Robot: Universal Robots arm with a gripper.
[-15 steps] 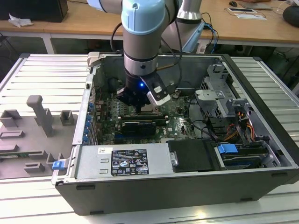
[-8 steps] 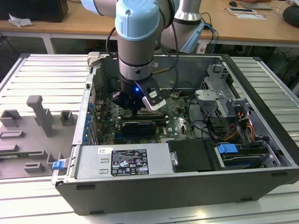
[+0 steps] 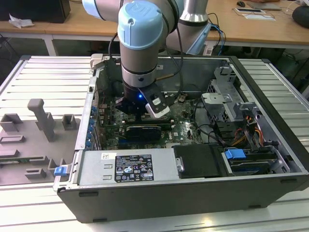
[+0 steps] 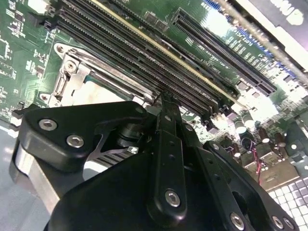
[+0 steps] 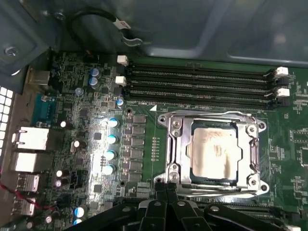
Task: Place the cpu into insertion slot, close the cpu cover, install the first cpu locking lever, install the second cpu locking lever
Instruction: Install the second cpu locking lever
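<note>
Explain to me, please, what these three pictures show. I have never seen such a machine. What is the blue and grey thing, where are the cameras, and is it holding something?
The blue and grey thing is a robot arm. It reaches down into an open computer case that lies on its side on a ribbed metal table.

The exterior view comes from a camera off the arm that sees the whole scene. Both wrist views come from cameras riding on the arm, looking down at the green circuit board.

In the first wrist view, the cpu, a square silver chip, sits in the insertion slot. The cpu cover, a shiny metal frame, lies over its edges. Above it run long black memory slots.

The black metal part is the claw. Its fingers are together, with nothing visible between them. It hangs close beside the slot.
</note>
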